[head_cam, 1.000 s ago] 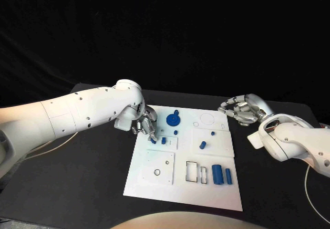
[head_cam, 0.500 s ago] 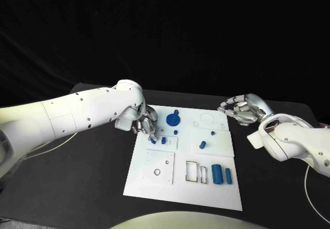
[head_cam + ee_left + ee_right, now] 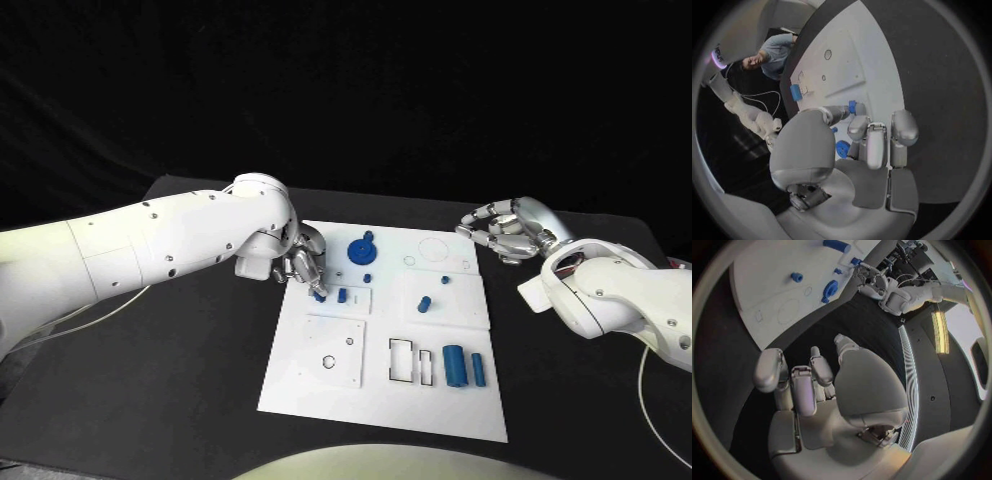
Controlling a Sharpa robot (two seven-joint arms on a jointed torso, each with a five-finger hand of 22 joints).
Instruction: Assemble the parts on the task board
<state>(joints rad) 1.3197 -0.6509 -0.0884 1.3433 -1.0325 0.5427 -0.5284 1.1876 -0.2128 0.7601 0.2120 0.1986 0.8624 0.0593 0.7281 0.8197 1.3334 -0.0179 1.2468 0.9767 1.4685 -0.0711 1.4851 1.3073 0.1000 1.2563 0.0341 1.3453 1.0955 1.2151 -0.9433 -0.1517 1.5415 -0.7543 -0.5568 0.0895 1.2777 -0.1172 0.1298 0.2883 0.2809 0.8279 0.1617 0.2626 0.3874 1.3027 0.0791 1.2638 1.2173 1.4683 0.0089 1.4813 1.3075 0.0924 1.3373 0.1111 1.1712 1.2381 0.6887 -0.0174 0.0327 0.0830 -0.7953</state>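
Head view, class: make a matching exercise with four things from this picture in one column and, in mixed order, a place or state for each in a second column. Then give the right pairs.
Column one:
1. left hand
2. right hand
3. two long blue cylinders
4. round blue disc

Column two:
A. lying side by side near the board's near right part
B. fingers curled, off the board's far right corner
C. fingertips down at a small blue piece at the board's left edge
D. on the far part of the board, between the two hands

Pairs: 1-C, 2-B, 3-A, 4-D
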